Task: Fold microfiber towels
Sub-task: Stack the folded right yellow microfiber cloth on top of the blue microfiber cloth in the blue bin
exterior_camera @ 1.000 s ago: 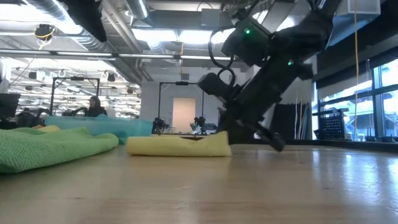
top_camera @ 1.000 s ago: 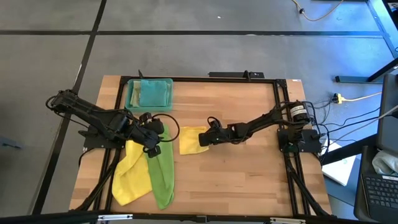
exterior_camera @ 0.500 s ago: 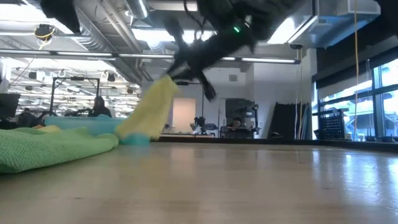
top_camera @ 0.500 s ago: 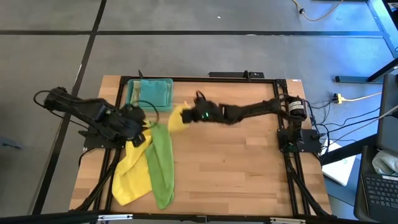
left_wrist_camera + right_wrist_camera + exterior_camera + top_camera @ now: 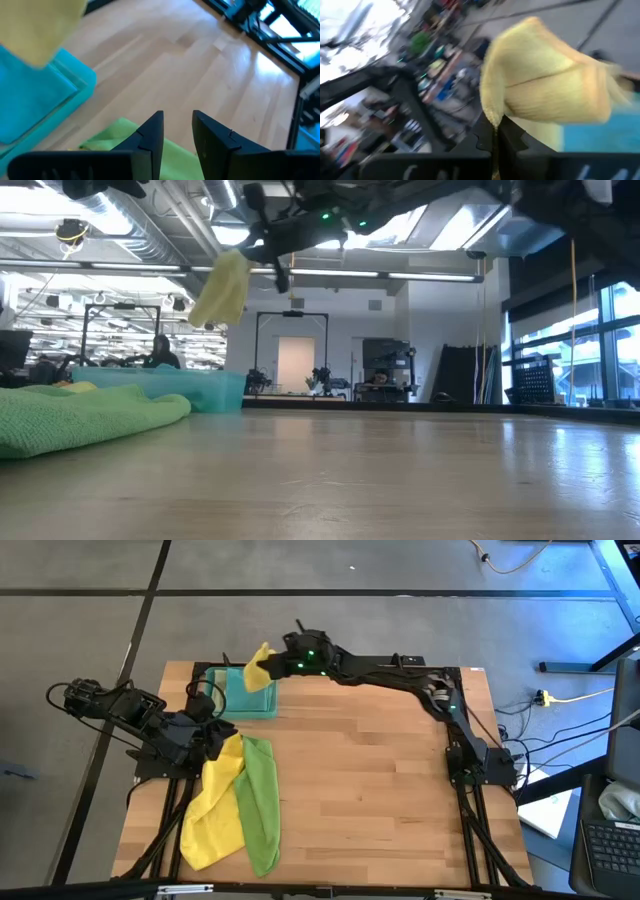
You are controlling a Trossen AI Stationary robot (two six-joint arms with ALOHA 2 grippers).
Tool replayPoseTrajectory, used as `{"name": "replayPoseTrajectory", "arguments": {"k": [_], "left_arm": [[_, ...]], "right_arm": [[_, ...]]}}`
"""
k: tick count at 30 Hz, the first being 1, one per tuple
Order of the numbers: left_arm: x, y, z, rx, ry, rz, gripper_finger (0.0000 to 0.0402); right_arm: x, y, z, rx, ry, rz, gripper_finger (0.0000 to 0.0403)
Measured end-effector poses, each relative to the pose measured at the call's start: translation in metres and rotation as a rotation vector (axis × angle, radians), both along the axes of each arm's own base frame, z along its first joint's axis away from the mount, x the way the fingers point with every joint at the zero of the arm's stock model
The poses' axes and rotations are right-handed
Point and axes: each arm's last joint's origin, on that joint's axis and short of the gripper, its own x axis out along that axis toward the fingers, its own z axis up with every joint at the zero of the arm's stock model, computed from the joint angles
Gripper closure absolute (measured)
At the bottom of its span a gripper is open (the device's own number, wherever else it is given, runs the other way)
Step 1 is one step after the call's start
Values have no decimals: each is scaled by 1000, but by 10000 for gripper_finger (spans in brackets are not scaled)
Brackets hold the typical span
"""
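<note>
A folded yellow towel (image 5: 259,666) hangs in the air over the translucent teal tray (image 5: 222,703) at the table's far left, with my right gripper (image 5: 274,664) shut on it. In the low view this towel (image 5: 222,288) droops well above the tray (image 5: 150,386). A second yellow towel (image 5: 212,812) and a bright green towel (image 5: 261,802) lie spread side by side at the near left. My left gripper (image 5: 213,733) hovers at their far ends, open with nothing between its fingers (image 5: 150,131). My right gripper pinches the folded yellow towel by one end of the bundle (image 5: 501,109), several layers together, between its two fingers. The fingers reach nearly level from the table's right. The towel is lifted clear and droops from the fingertips above the tray.
Bare wooden tabletop (image 5: 370,780) stretches across the middle and right. Black frame rails (image 5: 452,700) run along the table's edges. The green towel (image 5: 80,416) fills the left of the low view.
My right gripper has lifted the folded yellow towel off the table's middle and carried it up and toward the far left, over the tray; the towel now hangs clear. My left gripper has drawn back toward the left edge and risen a little.
</note>
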Motion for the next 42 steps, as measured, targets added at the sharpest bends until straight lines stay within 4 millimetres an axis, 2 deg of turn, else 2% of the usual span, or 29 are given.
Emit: {"name": "replayPoseTrajectory", "arguments": {"k": [6,11,17,21,24,27,32,35,39,42], "left_arm": [[0,2,1,24,-25,58,308],[0,2,1,27,-30,71,308],[0,2,1,23,-40,96,308],[0,2,1,7,-42,99,308],[0,2,1,5,-42,99,308],[0,2,1,3,-42,100,308],[0,2,1,17,-36,88,308],[0,2,1,20,-34,86,308],[0,2,1,20,-33,86,308],[0,2,1,20,-34,86,308]], "right_arm": [[38,-14,-23,26,-43,68,401],[49,-22,-56,98,-121,56,401],[55,-23,-111,168,92,89,399],[48,-23,-130,150,299,15,394],[44,-28,-134,131,338,-15,397],[41,-31,-135,192,364,-40,396],[40,-32,-137,191,375,17,368],[45,-33,-126,105,257,84,390],[54,-32,-94,-106,-50,152,395],[56,-29,-84,-171,-124,149,398]]}}
